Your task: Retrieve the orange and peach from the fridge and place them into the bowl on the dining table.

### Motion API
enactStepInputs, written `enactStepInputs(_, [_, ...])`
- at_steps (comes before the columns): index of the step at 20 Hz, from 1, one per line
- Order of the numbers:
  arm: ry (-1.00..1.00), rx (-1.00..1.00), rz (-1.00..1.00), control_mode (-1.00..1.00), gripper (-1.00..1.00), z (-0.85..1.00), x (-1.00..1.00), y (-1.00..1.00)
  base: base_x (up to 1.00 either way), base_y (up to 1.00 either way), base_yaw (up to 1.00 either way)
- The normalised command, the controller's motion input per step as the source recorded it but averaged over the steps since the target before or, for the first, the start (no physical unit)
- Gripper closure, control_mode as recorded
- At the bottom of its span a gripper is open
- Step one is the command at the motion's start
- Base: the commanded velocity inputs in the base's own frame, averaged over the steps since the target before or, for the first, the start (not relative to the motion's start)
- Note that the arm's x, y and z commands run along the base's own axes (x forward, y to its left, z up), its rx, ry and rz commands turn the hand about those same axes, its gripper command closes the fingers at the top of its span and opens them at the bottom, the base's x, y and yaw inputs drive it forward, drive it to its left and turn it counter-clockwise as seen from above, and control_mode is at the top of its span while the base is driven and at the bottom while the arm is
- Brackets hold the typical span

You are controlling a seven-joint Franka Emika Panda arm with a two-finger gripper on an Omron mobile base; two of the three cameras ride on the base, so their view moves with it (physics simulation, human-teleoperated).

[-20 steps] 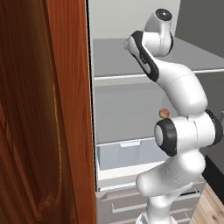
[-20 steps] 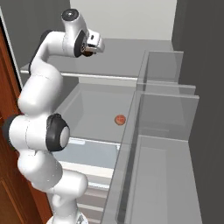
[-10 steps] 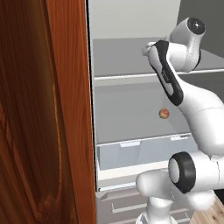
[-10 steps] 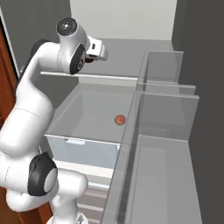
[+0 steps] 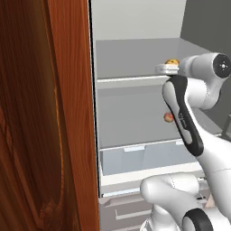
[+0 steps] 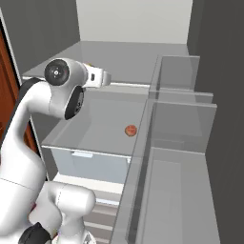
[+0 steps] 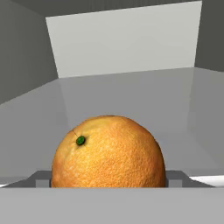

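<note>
The fridge (image 5: 135, 54) stands open in front of me. On its upper shelf lies the orange (image 5: 171, 62), which looms large and close in the hand view (image 7: 108, 151). My gripper (image 5: 165, 68) hovers at that shelf's front edge, open, with the orange (image 7: 108, 151) right ahead between the two fingers (image 7: 41, 178). One shelf lower, towards the right, rests the peach (image 5: 168, 117), also seen from the other side (image 6: 130, 130). My hand (image 6: 97, 77) reaches in. The bowl and the dining table are out of view.
A red-brown wooden cabinet side (image 5: 45, 113) rises close on the left. A pale crisper drawer (image 5: 144, 158) sits under the peach's shelf, with grey drawers below. Clear door bins (image 6: 181, 119) line the right side. My own elbow (image 5: 185, 117) hangs before the shelves.
The arm has swung right and the hand has dropped to the upper shelf, closing in on the orange. The fruit has not moved and the jaws stay equally wide.
</note>
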Motion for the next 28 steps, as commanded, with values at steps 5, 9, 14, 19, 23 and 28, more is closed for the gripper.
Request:
enactStepInputs(5, [-0.07, 0.0, 0.0, -1.0, 1.0, -0.3, -0.28, 0.0, 0.0, 0.0, 0.0])
enactStepInputs(9, [-0.01, 0.0, 0.0, 1.0, 1.0, -0.12, -0.13, 0.0, -0.22, 0.0, 0.0])
enactStepInputs(14, [0.0, 0.0, 0.0, 1.0, 1.0, 0.0, 0.0, 0.0, -0.77, -0.08, 0.0])
enactStepInputs(19, [0.0, 0.0, 0.0, 1.0, 1.0, 0.0, 0.0, 0.0, -0.85, -0.18, 0.0])
enactStepInputs(23, [0.0, 0.0, 0.0, 1.0, 1.0, 0.0, 0.0, 0.0, -0.8, -0.21, 0.0])
enactStepInputs(28, [0.0, 0.0, 0.0, 1.0, 1.0, 0.0, 0.0, 0.0, -0.81, -0.16, 0.0])
